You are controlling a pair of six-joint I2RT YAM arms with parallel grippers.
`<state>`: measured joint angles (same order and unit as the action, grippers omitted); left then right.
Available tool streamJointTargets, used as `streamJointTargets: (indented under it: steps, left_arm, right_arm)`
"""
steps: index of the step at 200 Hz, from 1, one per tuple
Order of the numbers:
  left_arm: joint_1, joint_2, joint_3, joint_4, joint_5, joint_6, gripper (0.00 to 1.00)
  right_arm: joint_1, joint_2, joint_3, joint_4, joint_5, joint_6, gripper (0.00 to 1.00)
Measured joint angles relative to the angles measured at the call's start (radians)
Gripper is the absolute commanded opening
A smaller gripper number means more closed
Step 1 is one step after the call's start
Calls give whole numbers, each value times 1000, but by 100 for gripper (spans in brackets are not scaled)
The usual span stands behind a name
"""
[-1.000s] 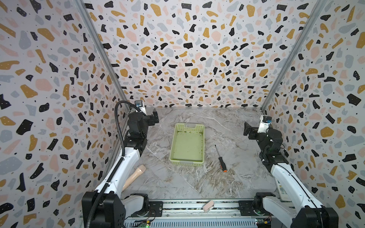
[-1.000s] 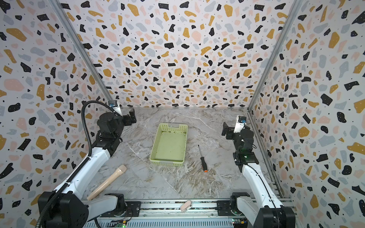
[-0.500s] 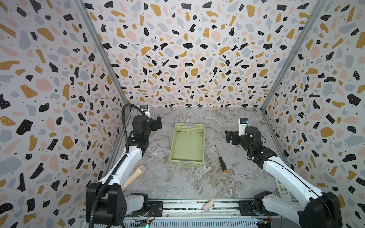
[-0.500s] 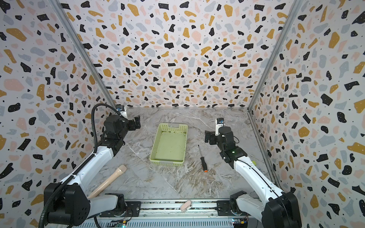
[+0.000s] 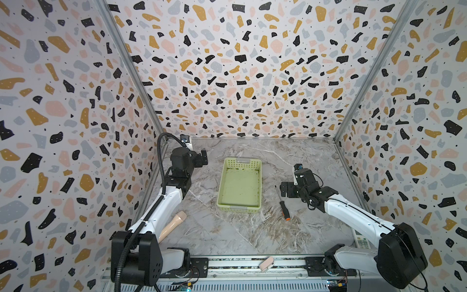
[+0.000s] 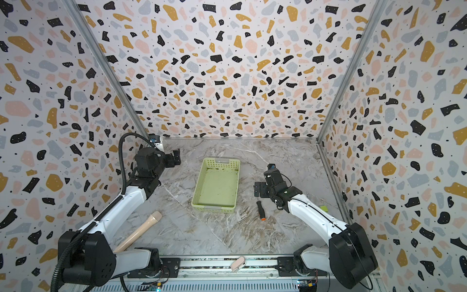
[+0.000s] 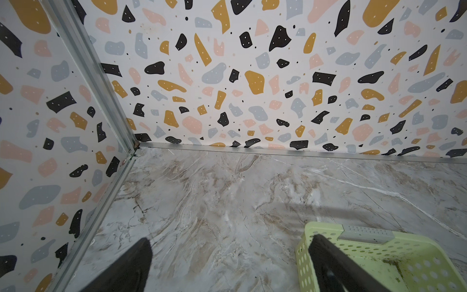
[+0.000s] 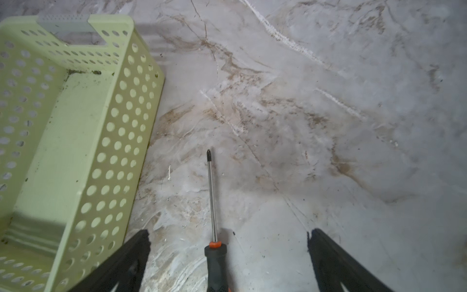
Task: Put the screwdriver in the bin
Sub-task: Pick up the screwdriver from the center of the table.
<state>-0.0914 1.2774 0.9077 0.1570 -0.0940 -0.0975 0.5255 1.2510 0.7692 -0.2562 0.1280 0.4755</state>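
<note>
The screwdriver [image 5: 283, 207], with a black handle and an orange cap, lies on the marble floor just right of the bin [image 5: 239, 208], a pale yellow-green perforated basket with nothing in it. My right gripper [image 5: 285, 190] hovers open over the screwdriver's shaft end. In the right wrist view the screwdriver [image 8: 214, 263] lies between the spread fingers of the right gripper [image 8: 228, 232], untouched, its tip pointing away, and the bin [image 8: 113, 151] stands beside it. My left gripper [image 5: 203, 159] hangs open near the bin's far left corner. In the left wrist view the left gripper [image 7: 231, 239] holds nothing.
A beige cylindrical handle [image 5: 174, 225] lies by the left arm near the front. A small pink piece [image 5: 266, 263] sits on the front rail. A white remote-like object [image 5: 361, 241] lies by the right wall. Patterned walls close three sides.
My right arm has swung in from the right wall and come down over the screwdriver. My left arm has shifted slightly forward towards the bin. Both grippers stay open.
</note>
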Motion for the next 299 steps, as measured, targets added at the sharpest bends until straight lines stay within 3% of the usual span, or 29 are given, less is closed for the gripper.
streamJointTargets:
  steps: [105, 150, 181, 299]
  left_arm:
    - [0, 0, 0, 0, -19, 0, 100]
    - [0, 0, 0, 0, -20, -1, 99]
    - [0, 0, 0, 0, -21, -1, 100]
    - [0, 1, 0, 0, -29, -2, 99]
  right_arm:
    - [181, 109, -8, -152, 11, 84, 95]
    - [189, 110, -8, -191, 31, 96, 88]
    - [189, 130, -8, -197, 43, 95, 77]
    - [185, 196, -14, -188, 18, 73, 67]
